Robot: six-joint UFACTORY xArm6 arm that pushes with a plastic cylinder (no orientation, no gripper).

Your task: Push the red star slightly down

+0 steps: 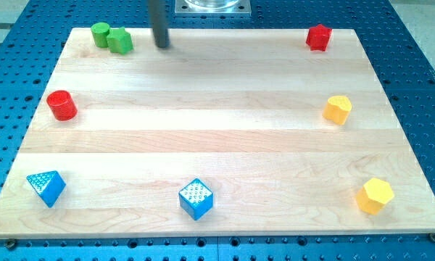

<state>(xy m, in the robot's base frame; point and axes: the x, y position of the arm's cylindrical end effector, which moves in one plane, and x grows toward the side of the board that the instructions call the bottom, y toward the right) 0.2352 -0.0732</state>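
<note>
The red star (pixel 318 37) sits near the top right corner of the wooden board (pixel 217 138). My tip (pixel 162 46) rests on the board near the top edge, far to the left of the red star and just right of the green star (pixel 120 40). A green cylinder (pixel 100 33) touches the green star on its left.
A red cylinder (pixel 61 106) stands at the left edge. A blue triangle (pixel 46 187) and a blue cube (pixel 196 199) lie along the bottom. A yellow block (pixel 338 109) sits at the right, a yellow hexagon (pixel 375 196) at the bottom right.
</note>
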